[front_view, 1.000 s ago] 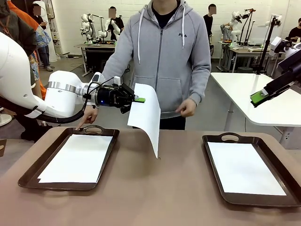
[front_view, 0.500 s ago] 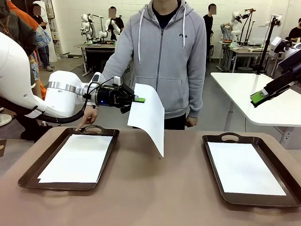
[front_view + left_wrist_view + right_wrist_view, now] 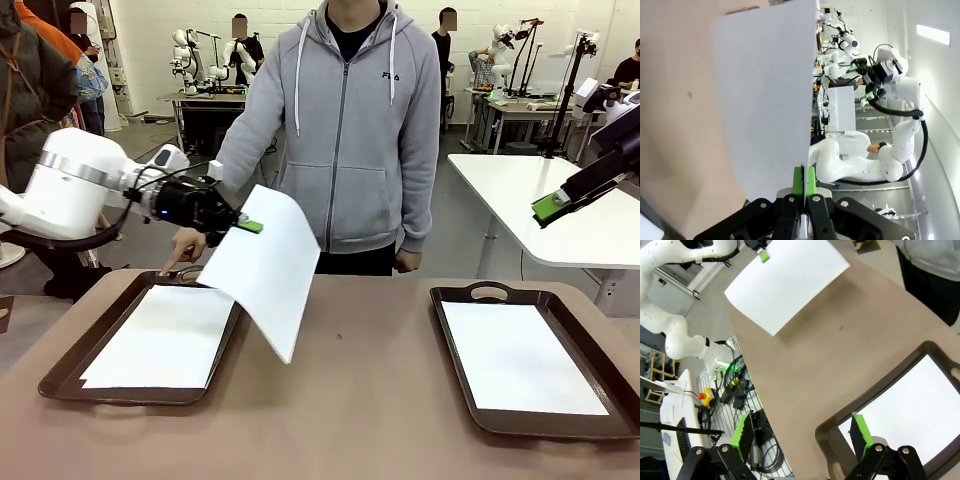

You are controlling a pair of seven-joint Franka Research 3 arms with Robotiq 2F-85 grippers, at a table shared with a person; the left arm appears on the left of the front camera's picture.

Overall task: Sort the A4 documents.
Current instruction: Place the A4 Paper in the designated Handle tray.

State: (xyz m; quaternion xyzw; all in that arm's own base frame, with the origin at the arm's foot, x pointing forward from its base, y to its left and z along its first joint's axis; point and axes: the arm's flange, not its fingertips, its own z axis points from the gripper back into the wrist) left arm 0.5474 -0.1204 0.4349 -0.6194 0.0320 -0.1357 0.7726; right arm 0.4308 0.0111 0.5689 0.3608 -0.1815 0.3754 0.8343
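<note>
The left gripper (image 3: pixel 250 226), clamped on the top corner of 1 A4 sheet (image 3: pixel 262 268), has swung from mid-table toward the left tray (image 3: pixel 62 372) over the last second, and the hanging sheet has gone from near-vertical to slanting down over that tray's right rim. That suggests the sheet is bound for the left tray, which already holds 1 sheet (image 3: pixel 160 336), and that release is not yet due. The person's hand (image 3: pixel 184 246) points down at the tray's far handle, close under the gripper, so room there is tight. The sheet's lower corner hangs free above bare table (image 3: pixel 350 400), with open space toward the middle. The right tray (image 3: pixel 455 385) holds another sheet (image 3: pixel 520 355). The right gripper (image 3: pixel 549 206) hangs high at the right, well apart, jaws spread wide and holding nothing
</note>
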